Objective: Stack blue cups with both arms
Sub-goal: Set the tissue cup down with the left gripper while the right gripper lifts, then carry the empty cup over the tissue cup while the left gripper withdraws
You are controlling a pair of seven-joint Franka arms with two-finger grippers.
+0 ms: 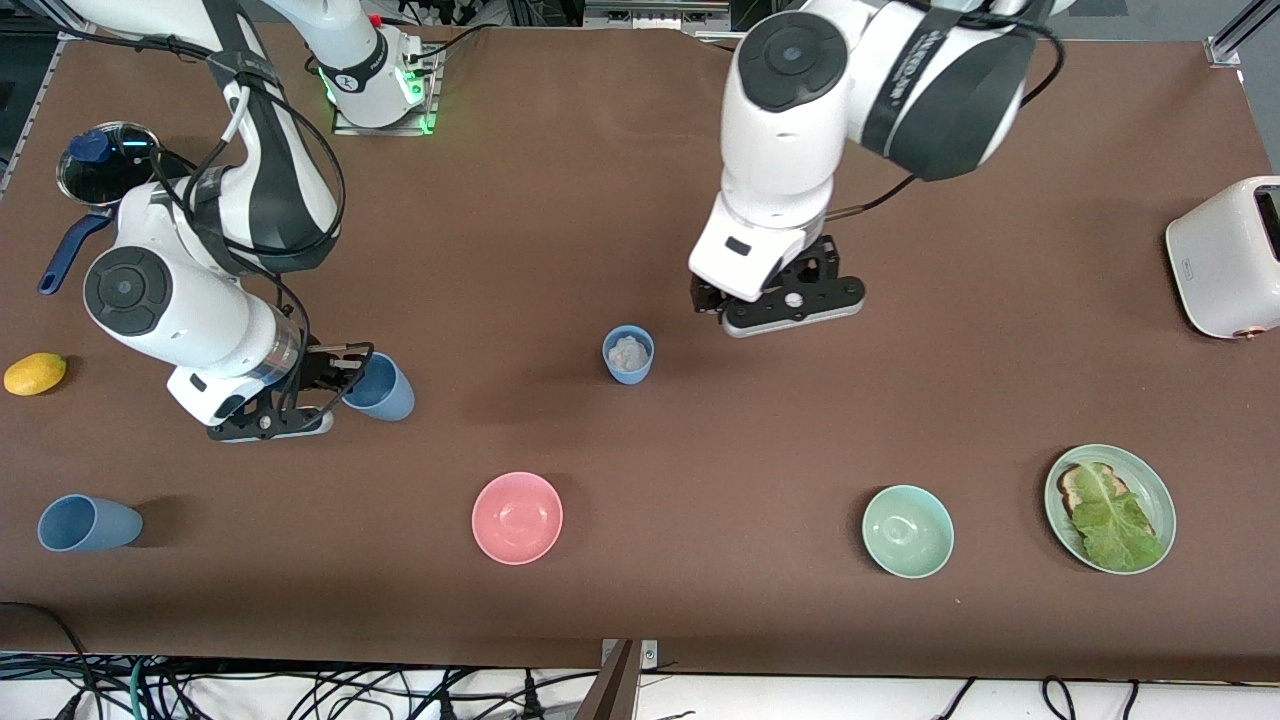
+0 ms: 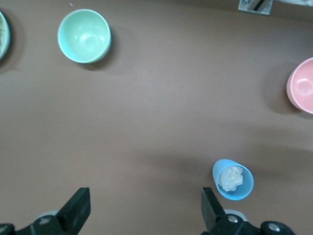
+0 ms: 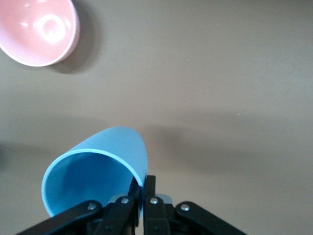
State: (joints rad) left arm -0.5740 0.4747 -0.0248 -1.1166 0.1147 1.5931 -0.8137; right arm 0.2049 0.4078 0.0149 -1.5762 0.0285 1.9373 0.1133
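My right gripper [image 1: 340, 385] is shut on the rim of a light-blue cup [image 1: 382, 388], holding it tilted toward the right arm's end of the table; in the right wrist view the cup [image 3: 95, 171] fills the space at my gripper [image 3: 145, 188]. A second blue cup [image 1: 628, 354] stands upright mid-table with a crumpled whitish wad inside. My left gripper [image 1: 790, 300] is open and empty, over the table beside that cup; in the left wrist view the cup [image 2: 233, 179] lies just outside one finger [image 2: 210, 208]. A third blue cup [image 1: 88, 523] lies on its side near the front edge.
A pink bowl [image 1: 517, 517] and a mint-green bowl [image 1: 907, 531] sit nearer the front camera. A green plate with toast and lettuce [image 1: 1110, 508], a white toaster [image 1: 1225, 256], a lemon [image 1: 35, 373] and a dark-blue saucepan [image 1: 98, 170] stand around.
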